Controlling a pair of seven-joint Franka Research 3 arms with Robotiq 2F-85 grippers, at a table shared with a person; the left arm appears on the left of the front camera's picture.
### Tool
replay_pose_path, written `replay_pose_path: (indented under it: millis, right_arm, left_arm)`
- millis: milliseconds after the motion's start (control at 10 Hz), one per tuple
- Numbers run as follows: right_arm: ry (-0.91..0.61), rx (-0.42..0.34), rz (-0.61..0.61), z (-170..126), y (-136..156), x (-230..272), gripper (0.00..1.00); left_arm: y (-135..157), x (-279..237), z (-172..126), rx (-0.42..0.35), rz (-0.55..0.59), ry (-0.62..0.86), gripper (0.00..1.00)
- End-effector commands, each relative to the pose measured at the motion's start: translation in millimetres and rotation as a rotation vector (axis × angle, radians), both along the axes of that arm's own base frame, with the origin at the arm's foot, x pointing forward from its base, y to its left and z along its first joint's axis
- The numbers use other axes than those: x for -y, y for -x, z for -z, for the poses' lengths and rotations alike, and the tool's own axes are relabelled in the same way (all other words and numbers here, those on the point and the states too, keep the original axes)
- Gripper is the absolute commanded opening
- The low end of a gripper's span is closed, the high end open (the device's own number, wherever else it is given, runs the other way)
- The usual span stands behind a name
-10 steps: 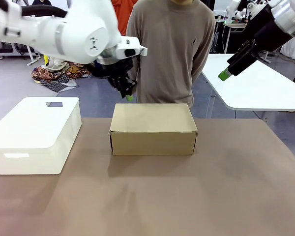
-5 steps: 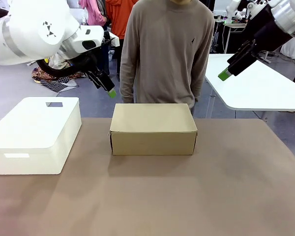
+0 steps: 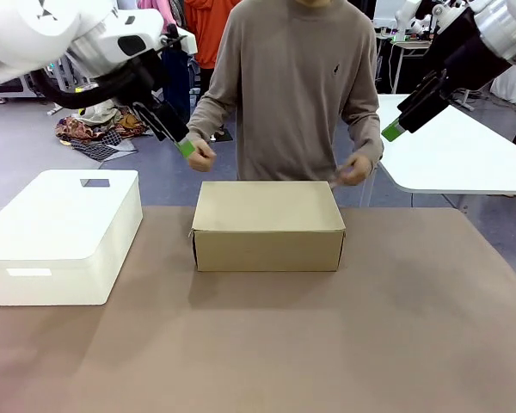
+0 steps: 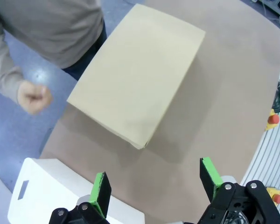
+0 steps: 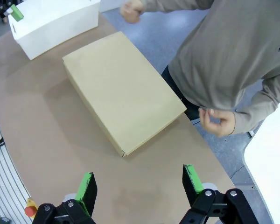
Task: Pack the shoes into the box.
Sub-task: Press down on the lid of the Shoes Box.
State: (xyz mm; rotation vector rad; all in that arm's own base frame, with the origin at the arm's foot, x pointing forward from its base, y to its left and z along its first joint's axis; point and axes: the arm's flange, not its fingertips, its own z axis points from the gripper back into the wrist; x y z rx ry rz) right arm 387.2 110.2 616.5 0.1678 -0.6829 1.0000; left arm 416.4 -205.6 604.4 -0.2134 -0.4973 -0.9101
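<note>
At the far left of the table [image 3: 327,361] sits a white plastic box [image 3: 60,237], lid on, well apart from the work; it looks like a bystander to this task rather than a part of it. Above and behind it hangs the left gripper [image 3: 182,144], raised clear of the table with its jaws released and nothing between the green pads [image 4: 101,190]; from its wrist camera it looks down at the tan cardboard box [image 4: 137,79] from well above. Held up like that, it leaves the box free for the person.

The cardboard box [image 3: 268,225] stands in the middle of the table, near the far edge, its flap lid lying flat and closed. The shoes cannot be seen, and whether they lie inside cannot be told from here; with the lid down and both arms lifted off, the packing is probably done.

Behind the box stands the person, one hand [image 3: 201,156] near its left far corner and the other hand [image 3: 354,169] near its right far corner, both loosely curled and not touching the cardboard, perhaps about to take it.

At the far right, the right gripper [image 3: 397,127] is parked high and well apart from the box, jaws spread wide and empty, out of the person's way.
</note>
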Motion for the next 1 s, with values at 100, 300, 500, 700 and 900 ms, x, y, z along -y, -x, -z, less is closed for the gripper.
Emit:
replay_pose_path:
  millis: [100, 300, 500, 700, 900]
  right_arm:
    - [0.006, -0.005, 0.009, -1.9, -0.8, 0.1, 0.97]
    - [0.006, -0.005, 0.009, -1.9, -0.8, 0.1, 0.97]
    - [0.006, -0.005, 0.009, -1.9, -0.8, 0.1, 0.97]
    - [0.006, -0.005, 0.009, -1.9, -0.8, 0.1, 0.97]
    - [0.006, -0.005, 0.009, -1.9, -0.8, 0.1, 0.97]
  left_arm:
    - [-5.3, -1.1, -10.3, 0.013, -0.017, -0.035, 1.0]
    - [0.5, -1.7, -3.8, 0.006, -0.003, -0.004, 1.0]
    - [0.5, -1.7, -3.8, 0.006, -0.003, -0.004, 1.0]
    - [0.5, -1.7, -3.8, 0.006, -0.003, -0.004, 1.0]
    - [0.5, -1.7, -3.8, 0.006, -0.003, -0.004, 1.0]
